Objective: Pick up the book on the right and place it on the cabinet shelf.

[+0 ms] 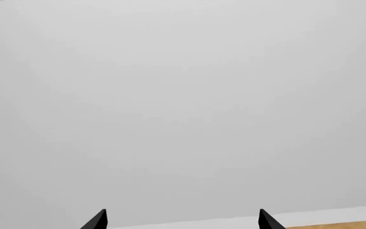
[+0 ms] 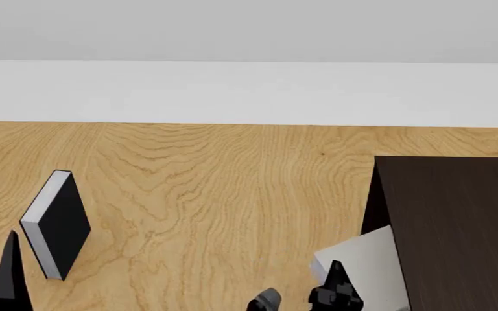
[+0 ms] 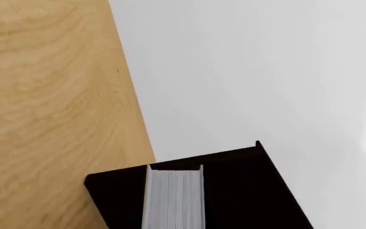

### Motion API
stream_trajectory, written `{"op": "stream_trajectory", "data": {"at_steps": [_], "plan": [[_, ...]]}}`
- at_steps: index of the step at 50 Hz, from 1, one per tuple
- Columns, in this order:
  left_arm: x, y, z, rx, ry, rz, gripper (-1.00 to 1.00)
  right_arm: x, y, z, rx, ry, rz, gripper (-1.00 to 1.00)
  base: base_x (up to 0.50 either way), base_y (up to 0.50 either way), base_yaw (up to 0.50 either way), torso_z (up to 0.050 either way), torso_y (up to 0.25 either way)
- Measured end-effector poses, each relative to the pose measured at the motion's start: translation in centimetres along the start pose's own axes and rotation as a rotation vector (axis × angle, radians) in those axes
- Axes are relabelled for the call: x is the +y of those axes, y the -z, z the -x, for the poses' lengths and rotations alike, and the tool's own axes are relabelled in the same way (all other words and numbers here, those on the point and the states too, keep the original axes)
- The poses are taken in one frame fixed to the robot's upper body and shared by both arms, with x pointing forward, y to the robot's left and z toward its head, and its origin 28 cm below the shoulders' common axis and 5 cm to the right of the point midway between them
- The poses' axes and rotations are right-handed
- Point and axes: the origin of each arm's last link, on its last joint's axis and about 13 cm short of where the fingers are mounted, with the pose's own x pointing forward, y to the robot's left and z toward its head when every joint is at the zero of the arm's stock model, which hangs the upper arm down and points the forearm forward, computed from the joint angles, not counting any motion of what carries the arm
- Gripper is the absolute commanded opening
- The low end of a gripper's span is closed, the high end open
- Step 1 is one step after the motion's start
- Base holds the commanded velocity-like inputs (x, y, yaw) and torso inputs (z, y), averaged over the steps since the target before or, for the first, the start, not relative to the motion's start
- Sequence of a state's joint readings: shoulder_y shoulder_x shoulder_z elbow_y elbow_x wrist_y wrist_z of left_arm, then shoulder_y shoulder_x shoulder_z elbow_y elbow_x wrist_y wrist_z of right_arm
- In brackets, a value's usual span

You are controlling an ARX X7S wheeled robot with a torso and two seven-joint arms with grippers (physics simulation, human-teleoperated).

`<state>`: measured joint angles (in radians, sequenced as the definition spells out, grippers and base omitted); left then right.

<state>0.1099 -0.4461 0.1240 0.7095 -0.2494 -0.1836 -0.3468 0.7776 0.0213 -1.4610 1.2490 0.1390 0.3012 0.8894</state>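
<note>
The light-grey book (image 2: 368,267) hangs tilted at the bottom right of the head view, right against the left side of the dark brown cabinet shelf (image 2: 456,220). My right gripper (image 2: 336,280) is shut on the book's near edge. In the right wrist view the book's pale page edge (image 3: 173,200) runs straight out in front, with the cabinet shelf (image 3: 247,191) dark behind it. The fingers themselves do not show there. My left gripper (image 1: 183,220) is open and holds nothing, facing the pale wall.
A black-covered book with white pages (image 2: 57,223) stands upright on the wooden floor (image 2: 231,194) at the left, close to one left fingertip (image 2: 11,269). A white wall and baseboard (image 2: 249,91) close off the far side.
</note>
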Motion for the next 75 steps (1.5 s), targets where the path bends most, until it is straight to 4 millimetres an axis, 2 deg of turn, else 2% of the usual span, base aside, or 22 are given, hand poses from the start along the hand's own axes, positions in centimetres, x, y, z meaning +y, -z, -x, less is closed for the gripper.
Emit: {"op": "stream_trajectory", "data": {"at_steps": [8, 27, 28, 37, 58, 63, 68, 75], "plan": [[0.0, -0.3, 0.1, 0.0, 0.004, -0.002, 1.0, -0.4, 2.9, -0.2, 0.131, 0.019, 0.013, -1.0, 0.0, 0.0, 0.0, 0.0, 0.0], [0.1, -0.6, 0.5, 0.006, 0.011, -0.003, 1.0, -0.7, 3.4, -0.1, 0.121, 0.029, -0.037, -1.0, 0.0, 0.0, -0.01, 0.0, 0.001], [0.1, -0.6, 0.5, 0.006, 0.011, -0.003, 1.0, -0.7, 3.4, -0.1, 0.12, 0.028, -0.039, 1.0, 0.0, 0.0, -0.02, 0.0, 0.0], [0.2, -0.6, 0.6, 0.008, 0.013, -0.003, 1.0, -0.4, 3.1, 0.2, 0.151, 0.12, -0.081, 1.0, 0.0, 0.0, -0.02, 0.0, 0.001], [0.1, -0.8, 0.5, 0.007, 0.018, -0.003, 1.0, 0.2, 3.3, 0.1, 0.159, 0.127, -0.178, 1.0, 0.0, 0.0, -0.01, 0.0, 0.0], [0.1, -0.8, 0.5, 0.008, 0.018, -0.001, 1.0, 0.2, 3.4, 0.0, 0.155, 0.11, -0.206, 1.0, 0.01, 0.0, 0.0, 0.0, 0.0], [0.1, -0.8, 0.6, 0.009, 0.019, 0.0, 1.0, 0.4, 2.9, 0.0, 0.129, 0.006, -0.28, 1.0, 0.0, 0.0, 0.0, 0.0, 0.0], [0.0, -0.8, 0.8, 0.012, 0.02, 0.002, 1.0, 0.6, 1.1, -0.1, 0.021, -0.072, -0.33, 1.0, 0.0, 0.0, 0.0, 0.0, 0.0]]}}
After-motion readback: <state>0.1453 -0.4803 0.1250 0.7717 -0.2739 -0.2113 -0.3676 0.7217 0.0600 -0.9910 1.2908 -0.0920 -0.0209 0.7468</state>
